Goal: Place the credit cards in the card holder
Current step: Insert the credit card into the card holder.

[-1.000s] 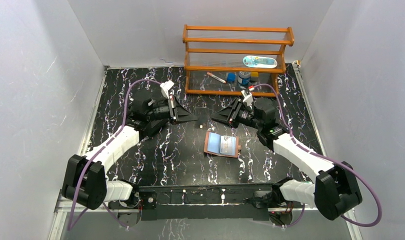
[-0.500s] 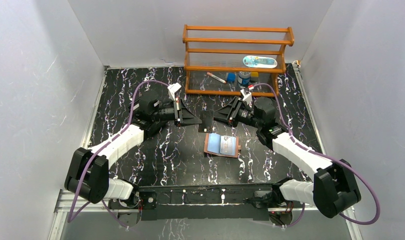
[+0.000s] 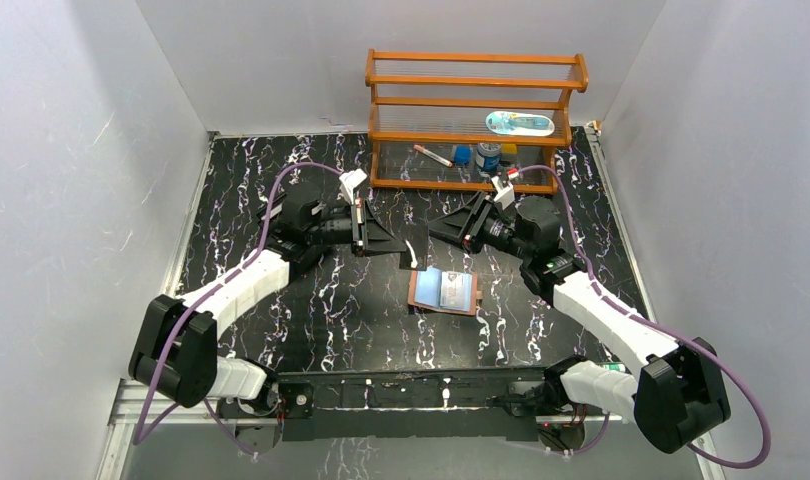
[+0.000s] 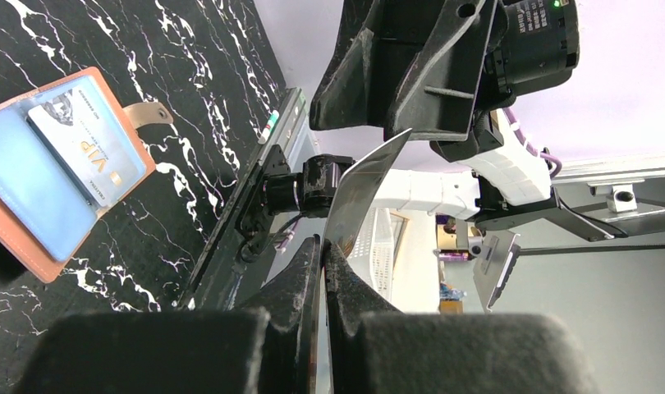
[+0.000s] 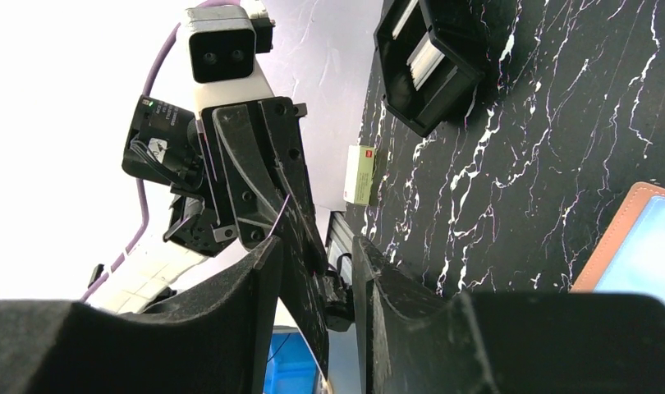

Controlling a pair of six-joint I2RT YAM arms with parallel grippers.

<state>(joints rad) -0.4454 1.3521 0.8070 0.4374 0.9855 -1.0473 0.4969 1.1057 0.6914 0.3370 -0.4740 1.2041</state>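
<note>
The tan card holder (image 3: pixel 443 290) lies open on the black marble table, and a pale VIP credit card (image 4: pixel 87 156) is tucked in its blue inner pocket. The holder also shows in the left wrist view (image 4: pixel 25 193). My left gripper (image 3: pixel 399 247) is shut on the edge of a thin grey credit card (image 4: pixel 364 185) and holds it flat above the table, just behind the holder. My right gripper (image 3: pixel 433 232) faces it. Its fingers stand open on either side of that card's other end (image 5: pixel 306 287), with a gap on each side.
A wooden rack (image 3: pixel 476 120) with a pen, small jars and a blue-white case stands at the back. A black open-topped tray (image 5: pixel 428 57) holding cards and a small green-white box (image 5: pixel 360 174) sit on the table behind my left arm.
My left arm has shifted right toward the centre with the card. My right arm has barely moved. The card holder has not moved.
</note>
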